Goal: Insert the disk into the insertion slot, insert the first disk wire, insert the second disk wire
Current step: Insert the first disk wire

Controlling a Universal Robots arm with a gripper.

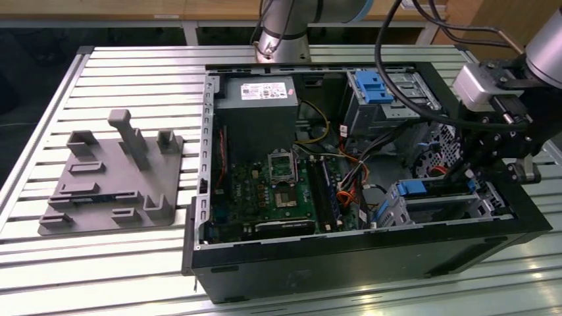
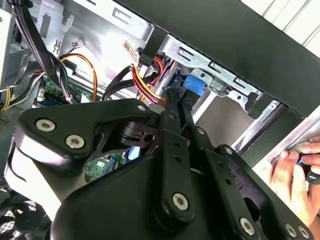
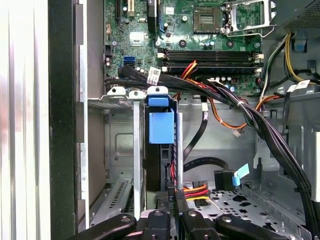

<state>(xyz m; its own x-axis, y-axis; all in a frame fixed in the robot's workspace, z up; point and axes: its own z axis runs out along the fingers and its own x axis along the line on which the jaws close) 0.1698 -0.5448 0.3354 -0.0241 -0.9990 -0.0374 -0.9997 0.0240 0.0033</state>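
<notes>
Low, claw (image 3: 176, 196) at the disk (image 3: 161, 127).

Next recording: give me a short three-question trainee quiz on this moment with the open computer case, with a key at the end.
1. True or false: the flat silver-grey hard drive in its bright blue plastic caddy sits inside the small grey perforated sheet-metal drive cage.
2. What stands on the slatted metal table, on the exterior view's left of the black computer case? A) a grey plastic fixture with upright posts; B) a keyboard; C) a second hard drive.
3. In the second wrist view, what shows past the case's wall, away from the black gripper?
Key: 1 true; 2 A; 3 a person's hand.
</notes>
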